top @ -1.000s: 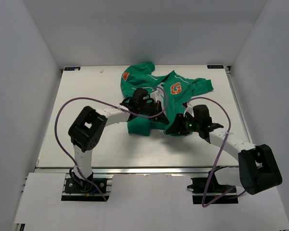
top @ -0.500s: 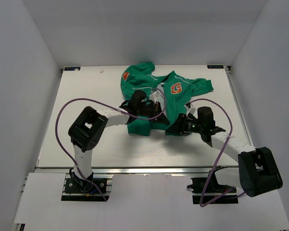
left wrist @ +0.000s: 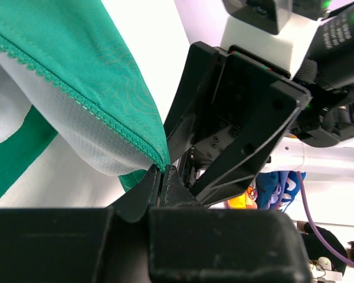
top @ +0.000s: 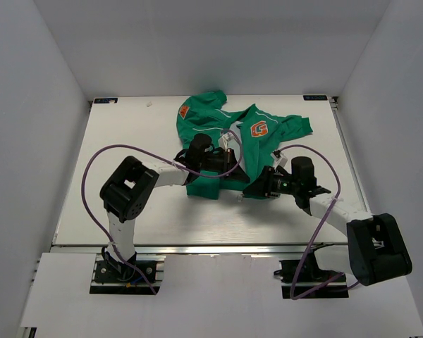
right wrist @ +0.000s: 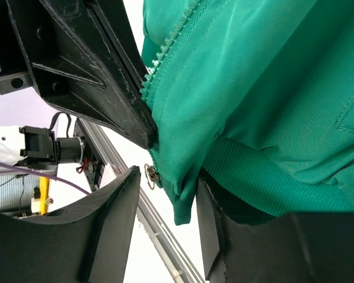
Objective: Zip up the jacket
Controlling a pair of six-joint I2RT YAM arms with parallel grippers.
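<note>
The green jacket (top: 211, 123) lies open at the back middle of the table, orange "G" badge (top: 258, 129) up and orange sleeve patch (top: 184, 111) at the left. My left gripper (top: 231, 166) is shut on the bottom corner of one zipper edge (left wrist: 130, 132), its pale lining showing in the left wrist view. My right gripper (top: 252, 190) is open just in front of it. Its fingers (right wrist: 109, 224) straddle the other front's hem corner (right wrist: 186, 200), where a small metal zipper pull (right wrist: 150, 175) hangs. The two grippers almost touch.
The white table (top: 127, 148) has grey walls on three sides and a metal rail along its near edge (top: 197, 248). Purple cables (top: 92, 162) loop off both arms. The left gripper's black finger (right wrist: 88, 65) fills the upper left of the right wrist view.
The left wrist has drawn slightly back to the left with the zipper edge held. The right gripper has risen a little by the hem corner.
</note>
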